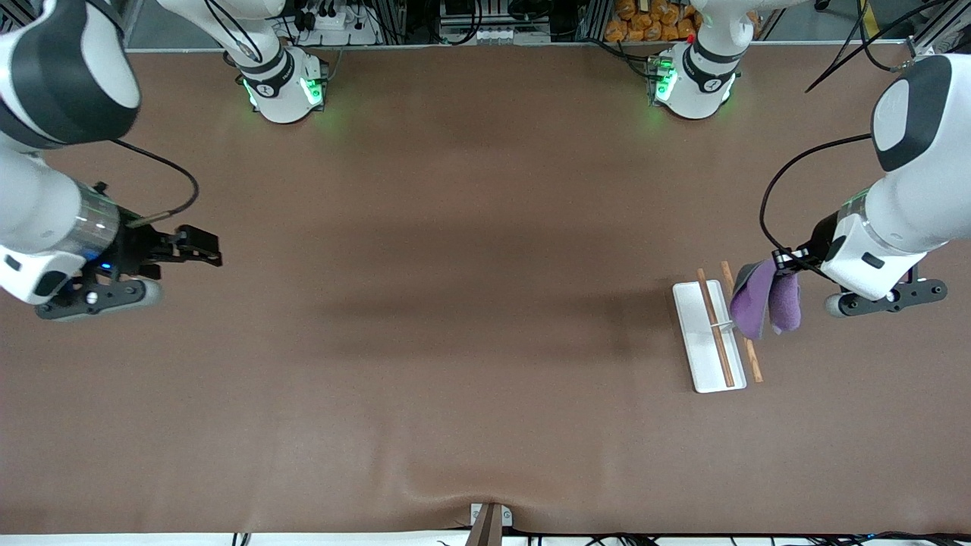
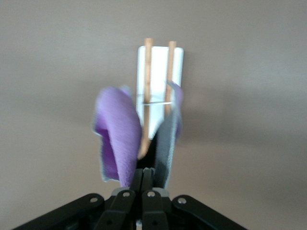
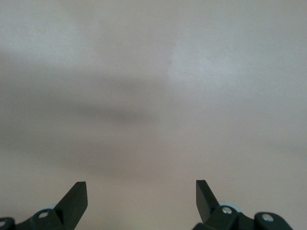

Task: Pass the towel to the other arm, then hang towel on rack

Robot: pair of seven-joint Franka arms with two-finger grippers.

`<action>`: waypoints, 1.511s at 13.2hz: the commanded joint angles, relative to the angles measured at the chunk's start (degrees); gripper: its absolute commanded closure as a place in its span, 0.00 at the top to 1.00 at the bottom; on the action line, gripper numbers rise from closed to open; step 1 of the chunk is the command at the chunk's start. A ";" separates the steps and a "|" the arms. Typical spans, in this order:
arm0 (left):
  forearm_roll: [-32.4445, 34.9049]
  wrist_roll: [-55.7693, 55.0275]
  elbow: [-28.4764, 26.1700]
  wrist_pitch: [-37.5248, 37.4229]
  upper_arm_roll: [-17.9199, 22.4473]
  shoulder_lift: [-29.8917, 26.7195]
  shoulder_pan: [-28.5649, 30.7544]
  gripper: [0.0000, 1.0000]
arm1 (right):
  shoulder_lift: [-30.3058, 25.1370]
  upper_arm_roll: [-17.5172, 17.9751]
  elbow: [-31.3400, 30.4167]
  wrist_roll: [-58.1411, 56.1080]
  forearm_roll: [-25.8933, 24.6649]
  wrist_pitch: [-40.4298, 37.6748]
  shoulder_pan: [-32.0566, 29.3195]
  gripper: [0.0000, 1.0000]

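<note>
The towel (image 1: 762, 302), purple on one face and grey on the other, hangs folded from my left gripper (image 1: 781, 262), which is shut on its top edge. It hangs over the rack (image 1: 709, 336), in the air above the rod toward the left arm's end of the table. The rack is a white base with two brown rods and a thin white crosspiece. In the left wrist view one rod of the rack (image 2: 160, 72) shows between the towel's two flaps, and the left gripper (image 2: 146, 175) pinches the cloth. My right gripper (image 1: 201, 246) is open and empty and is moving at the right arm's end of the table, also in its wrist view (image 3: 142, 191).
The brown table mat (image 1: 470, 303) spreads around the rack. The two arm bases (image 1: 284, 87) stand along the edge farthest from the front camera. A small bracket (image 1: 489, 519) sits at the nearest table edge.
</note>
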 commanded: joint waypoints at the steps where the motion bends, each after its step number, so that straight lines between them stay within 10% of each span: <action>1: 1.68 1.80 -0.75 -1.59 -0.08 -1.17 1.60 0.00 | -4.71 -0.01 -4.17 -1.28 -2.05 -0.58 -1.07 1.00; 13: 0.72 0.92 -0.66 -1.51 -0.08 1.38 4.25 0.00 | -18.00 -18.37 -15.88 -1.28 3.21 -0.75 5.17 1.00; 20: 0.89 0.48 -0.58 0.16 -0.17 3.31 3.64 0.00 | -18.70 -18.03 -15.36 0.12 2.61 -0.66 3.94 1.00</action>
